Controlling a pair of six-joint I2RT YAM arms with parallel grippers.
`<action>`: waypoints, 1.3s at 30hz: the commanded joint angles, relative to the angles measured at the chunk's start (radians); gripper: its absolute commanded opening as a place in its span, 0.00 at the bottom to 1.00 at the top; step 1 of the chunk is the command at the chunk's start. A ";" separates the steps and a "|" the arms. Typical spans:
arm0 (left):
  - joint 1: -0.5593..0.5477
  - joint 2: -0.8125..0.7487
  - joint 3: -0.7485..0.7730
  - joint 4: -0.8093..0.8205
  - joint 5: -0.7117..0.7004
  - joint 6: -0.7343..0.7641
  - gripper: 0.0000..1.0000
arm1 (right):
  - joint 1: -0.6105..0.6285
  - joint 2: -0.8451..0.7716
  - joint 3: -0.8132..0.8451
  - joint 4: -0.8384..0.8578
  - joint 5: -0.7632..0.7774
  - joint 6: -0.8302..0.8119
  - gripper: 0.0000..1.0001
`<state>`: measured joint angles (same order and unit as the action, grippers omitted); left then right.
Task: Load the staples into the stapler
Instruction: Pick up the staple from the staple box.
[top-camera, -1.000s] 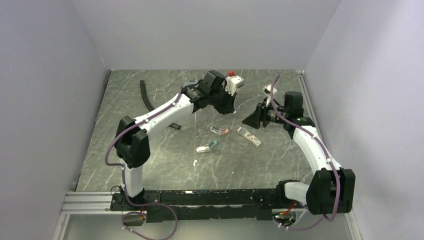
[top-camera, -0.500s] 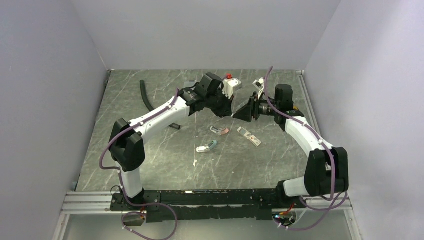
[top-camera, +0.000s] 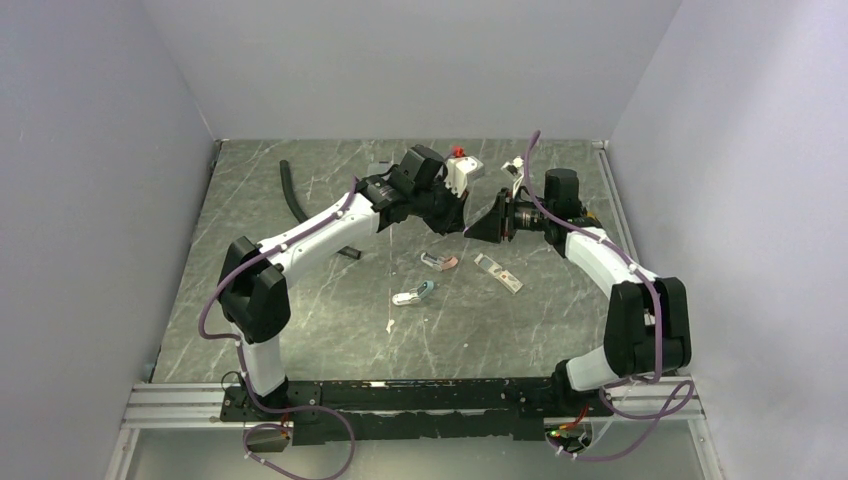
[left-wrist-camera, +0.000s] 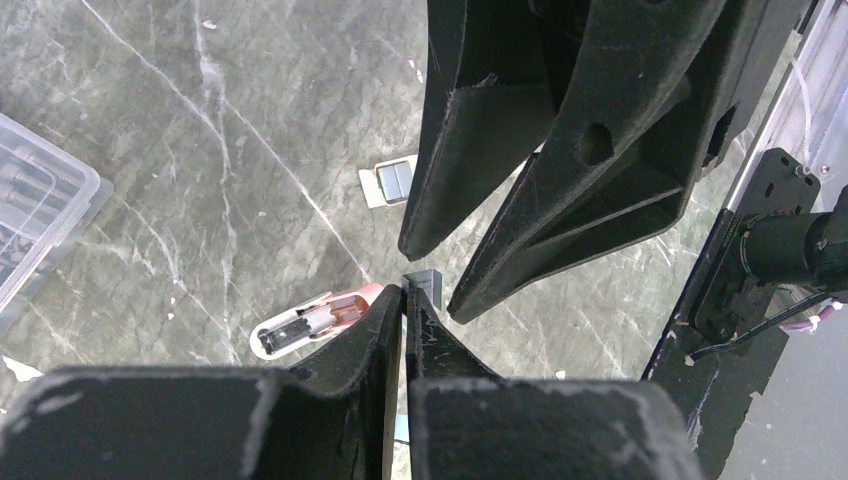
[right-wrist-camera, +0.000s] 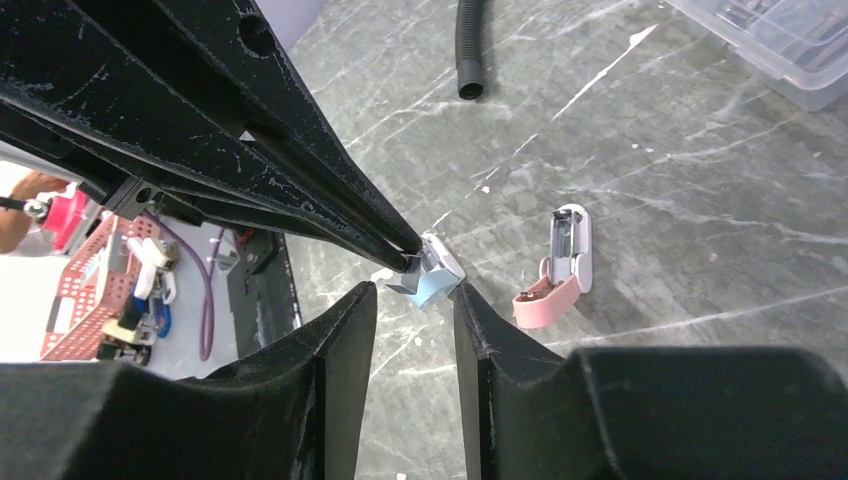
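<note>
L gripper is pinched fully shut. At the very tip of its 2 fingers sits the staples — a tiny grey strip, held in the air above the table, not resting on it. R gripper meets it nose to nose. Its 2 jaws stand part open w/ a clear gap, 1 on each side of the strip and the L fingertips, and they grip nothing. Whether either jaw touches the strip can't be told. In the top view both arms reach in to meet over the far middle of the table.

Below the tips, on the table, lies the pink stapler. Its white top is swung away from the pink base, i.e. it lies open. The blue stapler lies nearer the arm bases, close to the pink 1 but apart from it. To the R of the pink stapler is a small flat white carton w/ a red mark, also apart. A small white scrap lies nearer the bases again, near the blue stapler.

Farther out, a black ribbed hose lies toward the far L of the table, and there is a clear plastic box — its contents too blurred to name.
</note>
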<state>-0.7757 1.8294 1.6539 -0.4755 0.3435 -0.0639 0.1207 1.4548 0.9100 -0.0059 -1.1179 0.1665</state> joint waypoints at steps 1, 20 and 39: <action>-0.002 -0.028 -0.002 0.031 0.025 0.007 0.11 | 0.004 0.017 0.044 0.063 -0.073 0.020 0.37; -0.002 -0.016 -0.009 0.040 0.035 0.025 0.11 | -0.003 0.053 0.056 0.076 -0.116 0.046 0.28; -0.003 -0.027 -0.016 0.051 0.073 0.044 0.24 | -0.004 0.027 0.061 -0.053 -0.056 -0.118 0.05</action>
<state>-0.7738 1.8294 1.6306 -0.4557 0.3626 -0.0372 0.1184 1.5101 0.9474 -0.0444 -1.2007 0.1246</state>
